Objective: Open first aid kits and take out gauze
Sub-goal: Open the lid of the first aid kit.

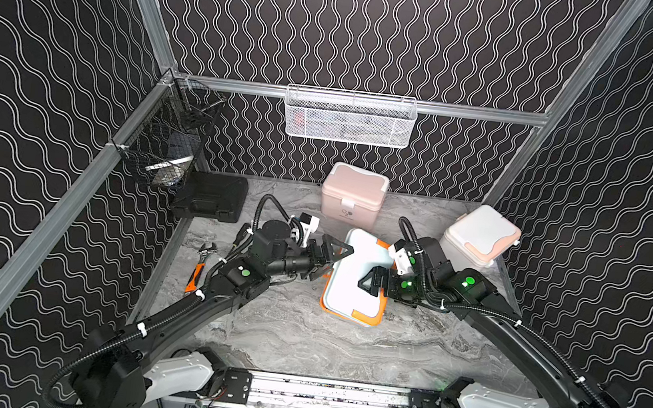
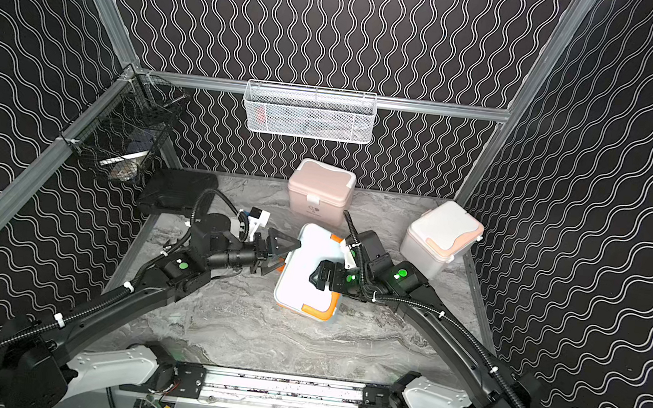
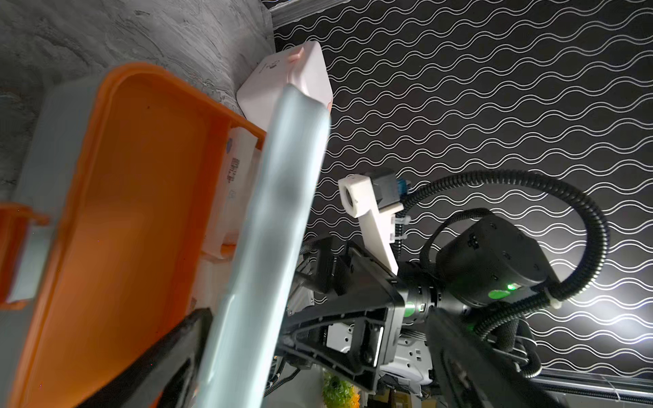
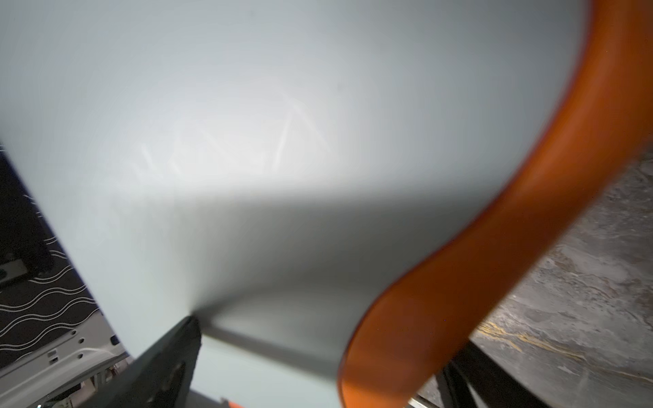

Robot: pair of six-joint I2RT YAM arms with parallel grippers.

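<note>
Lid-opening step: blue-grey kit (image 1: 348, 295), just before the pink kit (image 1: 353, 191), lid (image 3: 272, 212) half-raised between wide-spread left gripper (image 1: 335, 262) and right gripper (image 1: 366, 278), white packet (image 3: 236, 183), likely gauze, inside; next, swing lid fully back.

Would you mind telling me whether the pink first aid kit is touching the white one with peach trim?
Apart. Both top views show bare marble tabletop between the pink kit and the white kit.
</note>
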